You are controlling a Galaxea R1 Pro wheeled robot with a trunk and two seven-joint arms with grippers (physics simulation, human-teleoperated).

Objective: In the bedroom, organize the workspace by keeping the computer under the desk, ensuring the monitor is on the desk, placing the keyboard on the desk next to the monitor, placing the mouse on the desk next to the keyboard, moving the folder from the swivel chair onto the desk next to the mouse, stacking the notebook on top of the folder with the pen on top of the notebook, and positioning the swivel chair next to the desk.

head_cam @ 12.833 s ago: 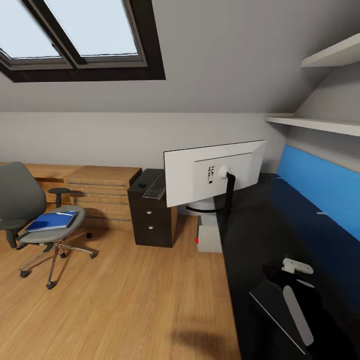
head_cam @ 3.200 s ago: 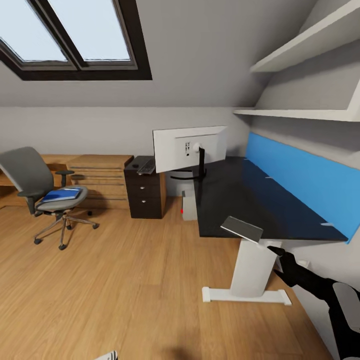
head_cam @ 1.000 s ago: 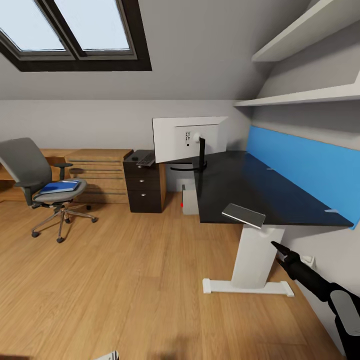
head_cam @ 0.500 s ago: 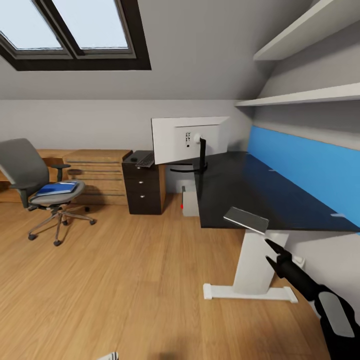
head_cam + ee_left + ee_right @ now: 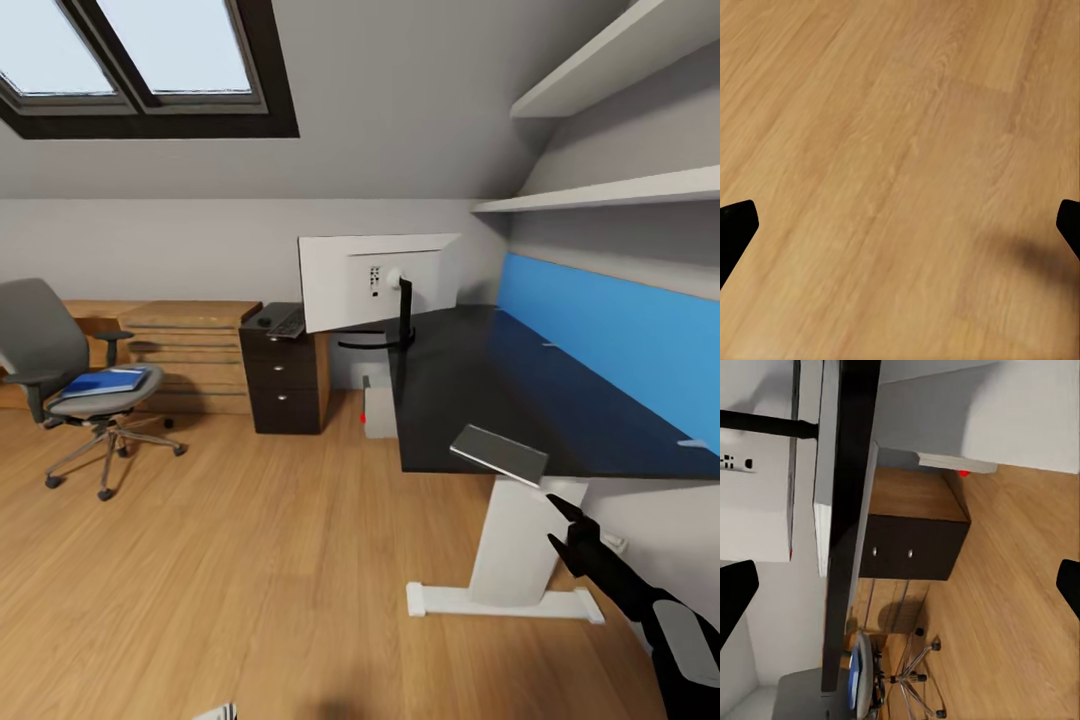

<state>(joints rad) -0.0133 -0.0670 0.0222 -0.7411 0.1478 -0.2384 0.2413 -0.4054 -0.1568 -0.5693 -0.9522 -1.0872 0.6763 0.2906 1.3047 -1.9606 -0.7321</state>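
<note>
We judge we are between fetches: right tool released, empty, below the table corner at 4 o'clock; next, the folder at 9 o'clock.

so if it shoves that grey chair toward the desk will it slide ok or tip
The swivel chair stands on castors over smooth wood floor, so it probably rolls easily. Its five-star base looks wide, so tipping seems unlikely. The folder lying loose on the seat might slip.
</note>
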